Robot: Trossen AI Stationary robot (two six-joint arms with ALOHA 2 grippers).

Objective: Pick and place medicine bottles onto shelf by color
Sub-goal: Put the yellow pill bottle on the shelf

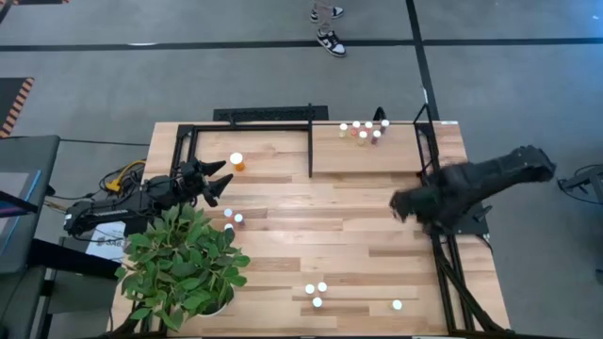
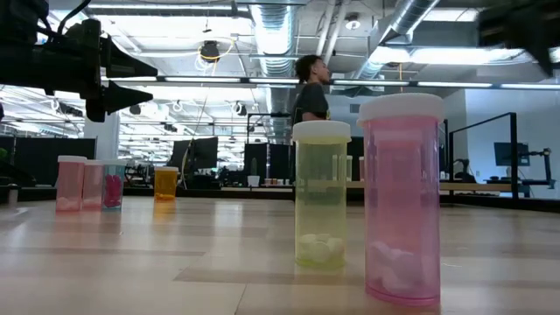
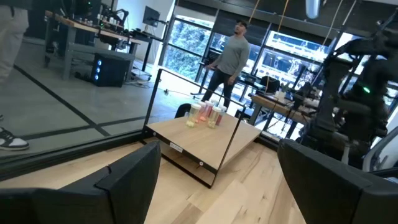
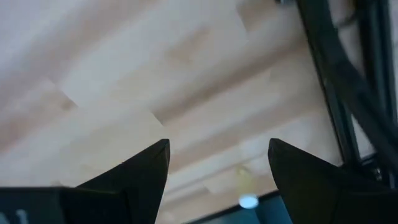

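We see the plank tabletop [image 1: 311, 235] first, w/ the shelf [image 1: 367, 155] at its far edge, a pale board inside black frame bars. A potted plant [image 1: 184, 264] fills the near left corner.

Left arm reaches in from the left side; left gripper [image 1: 219, 181] hovers beside the plant, jaws spread wide, nothing between them, as the left wrist view confirms. Right arm comes in from the right edge; right gripper [image 1: 400, 202] hangs above bare planks near the shelf's front right corner, jaws well apart and empty in the right wrist view.

Progress, as we judge it: roughly half done. A cluster of vials [image 1: 363, 132] already stands on the shelf near its back edge; colour grouping there is too small to tell from above.

Left to do: the larger orange bottle [image 1: 236, 162] just beyond the left gripper, three small vials [image 1: 233, 218] by the plant, three vials [image 1: 316, 293] near the front edge, plus a lone vial [image 1: 397, 305] further right. Low view shows a green vial [image 2: 321, 194] and a pink vial [image 2: 401, 199] standing close together on the planks.
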